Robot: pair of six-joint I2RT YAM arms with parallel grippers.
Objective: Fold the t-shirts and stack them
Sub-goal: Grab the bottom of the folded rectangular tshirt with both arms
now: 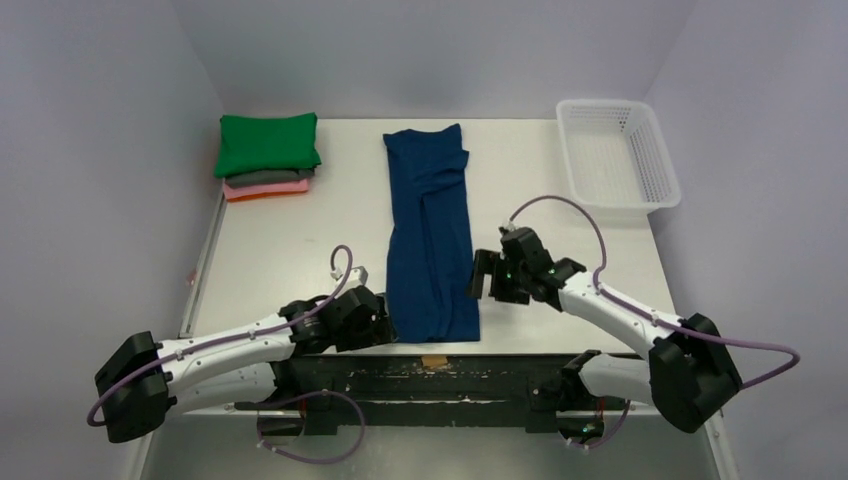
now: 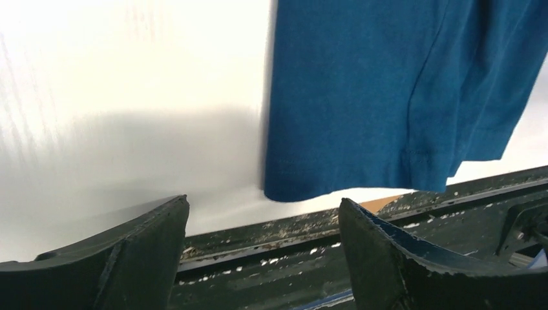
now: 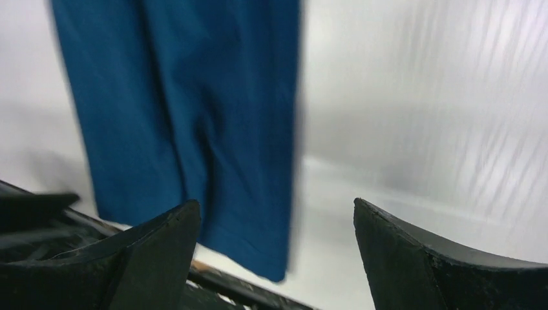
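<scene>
A dark navy blue t-shirt [image 1: 430,230] lies folded into a long narrow strip down the middle of the white table [image 1: 300,240]; its print is hidden. It also shows in the left wrist view [image 2: 388,90] and the right wrist view [image 3: 187,110]. My left gripper [image 1: 378,322] is open and empty, low at the strip's near left corner. My right gripper [image 1: 484,276] is open and empty, just right of the strip's near right edge. A stack of folded tees sits at the far left: green [image 1: 267,144] on top, grey [image 1: 268,178], pink-orange [image 1: 266,190] at the bottom.
A white plastic mesh basket [image 1: 617,155] stands at the far right corner. The dark metal rail [image 1: 440,375] of the arm mounts runs along the table's near edge. Pale walls close in on the left, back and right.
</scene>
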